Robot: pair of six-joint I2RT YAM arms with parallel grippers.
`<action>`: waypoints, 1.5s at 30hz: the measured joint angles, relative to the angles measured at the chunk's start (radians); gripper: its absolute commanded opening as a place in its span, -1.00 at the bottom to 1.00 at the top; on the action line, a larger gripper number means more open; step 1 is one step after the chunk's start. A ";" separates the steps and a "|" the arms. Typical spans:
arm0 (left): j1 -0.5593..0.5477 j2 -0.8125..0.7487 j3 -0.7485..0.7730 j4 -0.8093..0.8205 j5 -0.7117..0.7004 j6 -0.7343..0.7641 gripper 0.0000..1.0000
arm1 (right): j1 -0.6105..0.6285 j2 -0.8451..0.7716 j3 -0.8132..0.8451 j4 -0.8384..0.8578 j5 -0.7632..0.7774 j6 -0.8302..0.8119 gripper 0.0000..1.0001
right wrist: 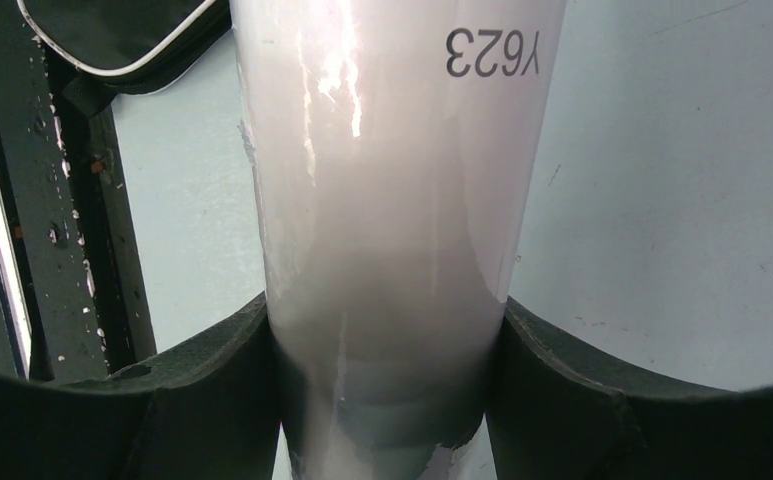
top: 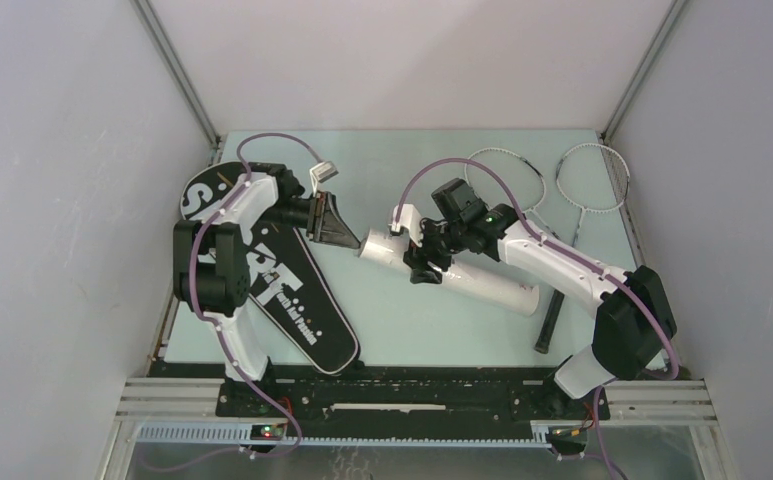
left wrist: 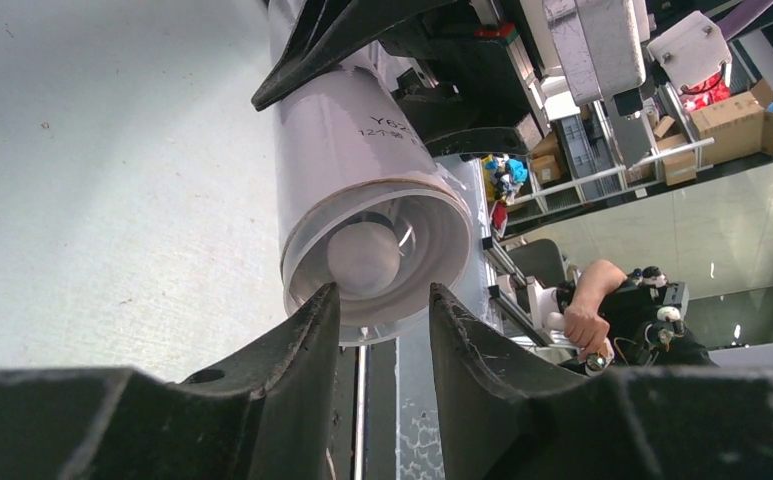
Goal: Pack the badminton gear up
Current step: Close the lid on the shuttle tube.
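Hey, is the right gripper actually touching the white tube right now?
Touching. In the right wrist view the right gripper has a finger pressed flush against each side of the white tube, with no gap on either side.

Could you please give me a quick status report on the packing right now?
Right gripper shut on white tube. Left gripper open, empty, at tube's mouth. One shuttlecock seen inside tube. Both racquets on table, outside bag; nothing blocking.
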 measured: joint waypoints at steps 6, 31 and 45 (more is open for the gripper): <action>-0.006 0.001 0.000 0.006 -0.001 0.007 -0.14 | 0.003 0.000 0.000 0.002 -0.005 0.000 -0.20; -0.042 0.017 0.003 0.009 -0.044 0.006 -0.23 | 0.024 0.000 0.000 -0.034 0.038 -0.005 -0.23; -0.058 0.023 0.037 0.013 -0.089 -0.036 -0.22 | 0.045 0.016 0.009 -0.047 0.087 -0.004 -0.25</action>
